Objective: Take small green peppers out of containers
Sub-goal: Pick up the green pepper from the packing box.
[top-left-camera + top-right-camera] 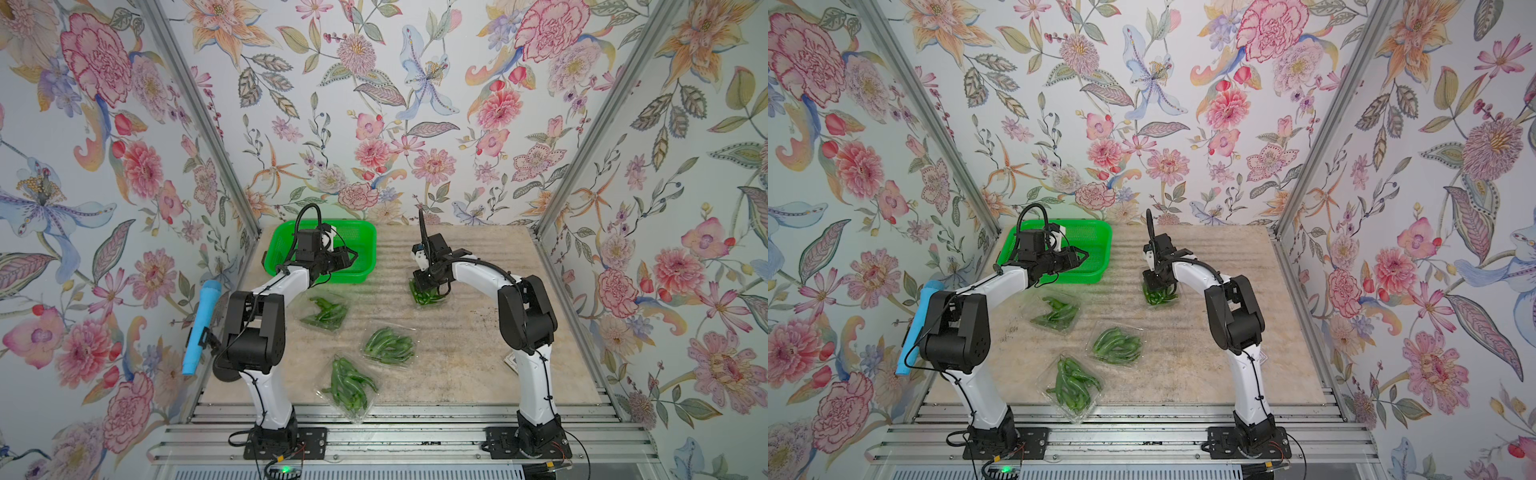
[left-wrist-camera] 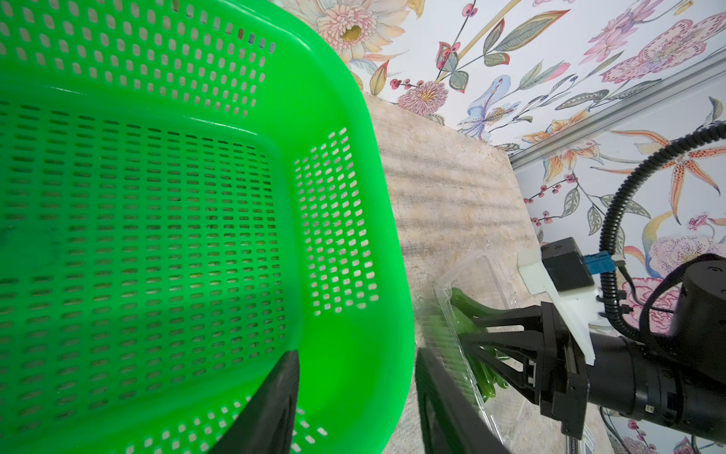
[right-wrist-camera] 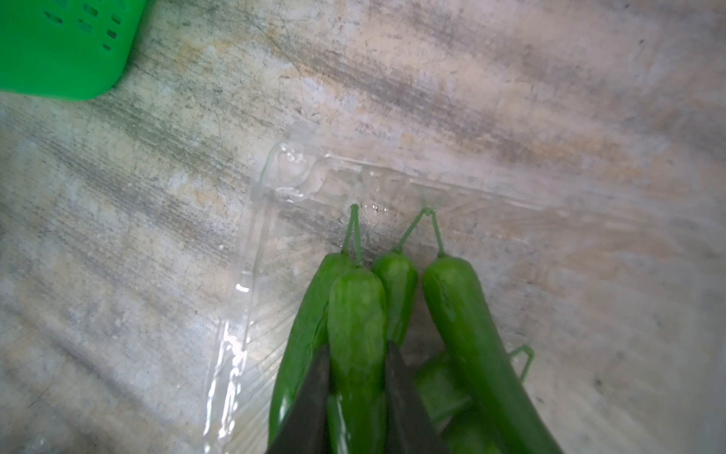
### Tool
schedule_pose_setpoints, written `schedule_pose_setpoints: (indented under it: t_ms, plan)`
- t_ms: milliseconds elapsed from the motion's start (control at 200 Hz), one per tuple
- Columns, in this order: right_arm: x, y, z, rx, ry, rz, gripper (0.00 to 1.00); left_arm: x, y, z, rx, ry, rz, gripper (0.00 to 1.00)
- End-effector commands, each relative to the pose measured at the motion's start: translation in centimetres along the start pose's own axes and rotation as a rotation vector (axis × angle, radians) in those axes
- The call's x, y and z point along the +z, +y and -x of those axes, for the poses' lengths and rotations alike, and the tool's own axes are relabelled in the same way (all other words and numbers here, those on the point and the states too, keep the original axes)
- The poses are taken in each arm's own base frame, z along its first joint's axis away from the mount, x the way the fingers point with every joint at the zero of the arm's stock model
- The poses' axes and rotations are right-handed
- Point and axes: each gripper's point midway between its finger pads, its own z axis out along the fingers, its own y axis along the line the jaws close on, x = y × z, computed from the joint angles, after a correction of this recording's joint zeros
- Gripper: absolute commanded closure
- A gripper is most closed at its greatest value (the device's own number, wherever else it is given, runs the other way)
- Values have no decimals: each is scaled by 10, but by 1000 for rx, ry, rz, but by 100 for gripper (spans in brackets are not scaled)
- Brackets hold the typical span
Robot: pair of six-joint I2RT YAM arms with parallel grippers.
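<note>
In a top view we see the right gripper (image 1: 432, 291) low in a clear container (image 1: 437, 303). Left wrist view: left fingers (image 2: 275, 401) part open and empty above the green basket (image 2: 353, 196). Right wrist view: right fingers (image 3: 310, 401) pinch one small green pepper (image 3: 355, 326) there

A small booth papered in a pale floral print of pink, orange and blue blooms with grey-green leaves: back wall (image 1: 374, 83) at 12 o'clock, left wall (image 1: 83, 208) at 9 o'clock, right wall (image 1: 685, 208) at 3 o'clock. Silver metal posts (image 1: 197, 116) run up both back corners. A beige, streaked tabletop (image 1: 457, 353) fills the middle, with faint striped shadows at its far end. Slotted aluminium rails (image 1: 415, 436) edge it at 6 o'clock. A blue cylinder (image 1: 201, 328) hangs by the 9 o'clock wall. Light is bright and even.
</note>
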Motion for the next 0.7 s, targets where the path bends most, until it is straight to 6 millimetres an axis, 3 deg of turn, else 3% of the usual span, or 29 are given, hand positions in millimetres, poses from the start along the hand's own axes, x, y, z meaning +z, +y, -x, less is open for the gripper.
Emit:
schedule_pose_setpoints:
  t_ms: [0,175,450,570,650,696]
  plan:
    - [-48,12,33,-26,-109,-12,96,-11,-1,11,13,-36,-5,49]
    - [-91,31,56,-53,-208,-11,97,-21,1,20,14,-61,4,49]
    - [-141,91,106,-124,-370,112,98,-39,5,33,-2,-117,7,49]
    - [-139,116,136,-127,-420,191,98,-47,7,31,-16,-131,9,49]
    - [-127,130,153,-121,-438,238,98,-55,10,28,-34,-152,15,49]
    - [-110,134,160,-111,-436,249,98,-61,11,25,-43,-164,16,49]
